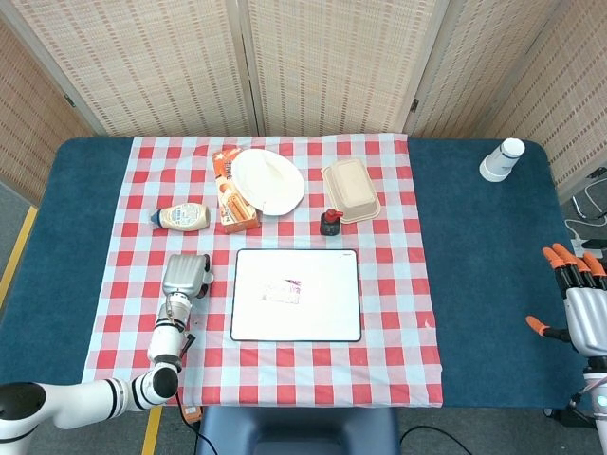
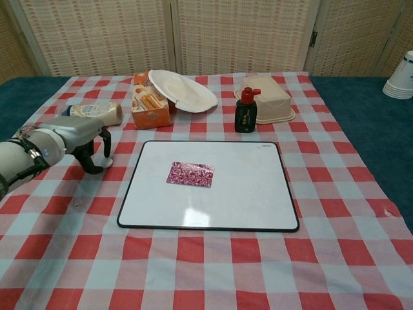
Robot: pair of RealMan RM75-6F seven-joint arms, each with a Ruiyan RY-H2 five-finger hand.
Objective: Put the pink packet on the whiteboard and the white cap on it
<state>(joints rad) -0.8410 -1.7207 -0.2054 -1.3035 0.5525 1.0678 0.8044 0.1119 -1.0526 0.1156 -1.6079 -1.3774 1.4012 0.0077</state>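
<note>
— Where do things stand?

— The pink packet (image 2: pixel 190 174) already lies on the whiteboard (image 2: pixel 251 190), a little left of its middle. The left hand (image 2: pixel 90 145) hangs just off the board's left edge, fingers curled down toward the checked cloth (image 2: pixel 335 194). I can't tell whether they close on anything. The white cap I can pick out; it is at the tips of those fingers.

— And the other one?

— The right hand (image 1: pixel 579 308) is far to the board's right, off the cloth, fingers spread and holding nothing.

— What could spoil it?

— I'd guess a small cap slips from a loose pinch and rolls off the slick board. A low pass over the board's left rim could also nudge the board or shove the packet.

— Anything in the way?

— Not really. Behind the board stand a sauce bottle (image 2: pixel 97 112), an orange box (image 2: pixel 150 106), a white plate (image 2: pixel 184 90), a black bottle (image 2: pixel 245 111) closest to the rim, and a beige container (image 2: pixel 270 106). A stack of white cups (image 2: pixel 401 77) sits far right.
</note>
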